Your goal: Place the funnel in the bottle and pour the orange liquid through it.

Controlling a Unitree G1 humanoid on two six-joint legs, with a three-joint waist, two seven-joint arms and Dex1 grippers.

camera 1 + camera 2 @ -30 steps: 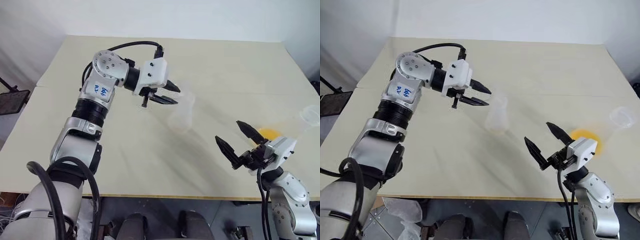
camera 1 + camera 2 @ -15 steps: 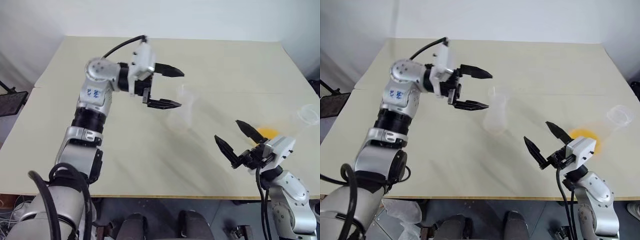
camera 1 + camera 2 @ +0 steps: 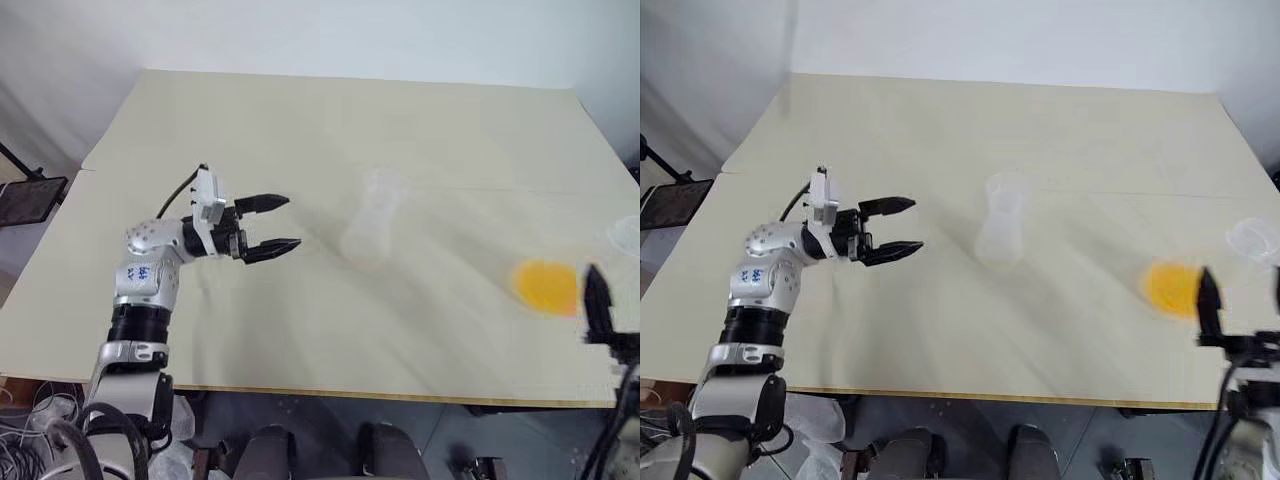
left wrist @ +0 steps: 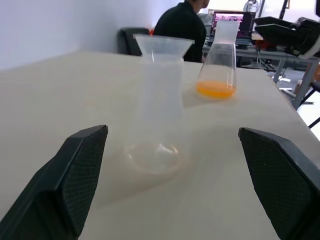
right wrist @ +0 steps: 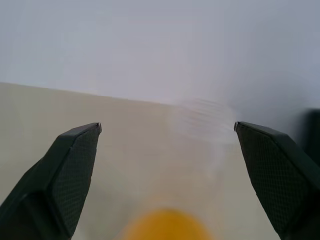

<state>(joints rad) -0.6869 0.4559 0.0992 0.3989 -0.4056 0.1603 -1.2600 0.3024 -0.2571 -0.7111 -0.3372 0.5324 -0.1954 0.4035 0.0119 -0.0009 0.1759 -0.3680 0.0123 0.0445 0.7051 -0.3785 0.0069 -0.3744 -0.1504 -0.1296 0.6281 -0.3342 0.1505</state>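
The bottle (image 3: 368, 228) stands upright at mid-table, a clear cone-shaped flask. The clear funnel (image 4: 163, 44) sits in its neck, its cone flaring above the rim. My left gripper (image 3: 291, 222) hovers open to the left of the bottle, apart from it and pointing at it, with nothing between its fingers (image 4: 85, 165). The orange liquid (image 3: 545, 285) shows as a bright disc in a second clear flask (image 4: 220, 55) at the right. My right gripper (image 5: 167, 125) is open at the table's right front corner, just beside that flask, and the orange liquid (image 5: 167, 226) lies low between its fingers.
The clear round thing (image 3: 1252, 238) at the table's right edge is the mouth of the orange flask. Beyond the table's right end a person (image 4: 182, 22) sits at a desk with a laptop. A seam crosses the table behind the bottle.
My left gripper opened at the bottle's top, then drew back to the left and sank. My right gripper swung to the right, next to the orange flask.
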